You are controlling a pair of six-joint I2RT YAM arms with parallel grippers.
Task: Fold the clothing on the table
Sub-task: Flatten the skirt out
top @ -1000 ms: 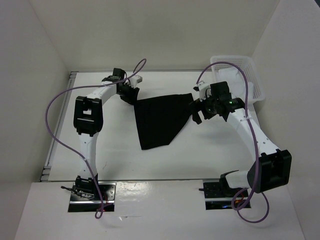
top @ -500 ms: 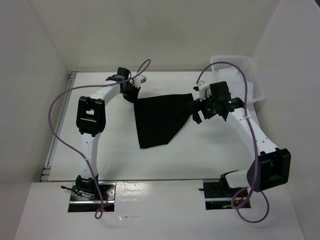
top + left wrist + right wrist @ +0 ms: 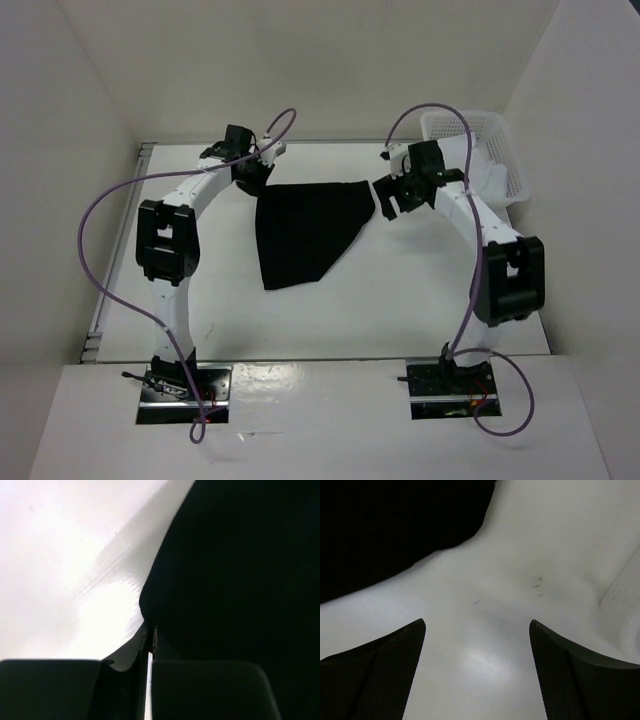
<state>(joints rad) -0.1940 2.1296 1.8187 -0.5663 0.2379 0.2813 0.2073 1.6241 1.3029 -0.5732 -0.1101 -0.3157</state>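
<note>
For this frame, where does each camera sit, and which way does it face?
Top external: fixed above and behind the arm bases, looking down at the table; both arms, the clothing and a basket show.
Left wrist: on the left arm, looking along the left gripper, which is shut on the clothing's edge.
Right wrist: on the right arm, looking down past the open right gripper at bare table, with a clothing corner at upper left.
Shared: all three views show the clothing lying on the table.
</note>
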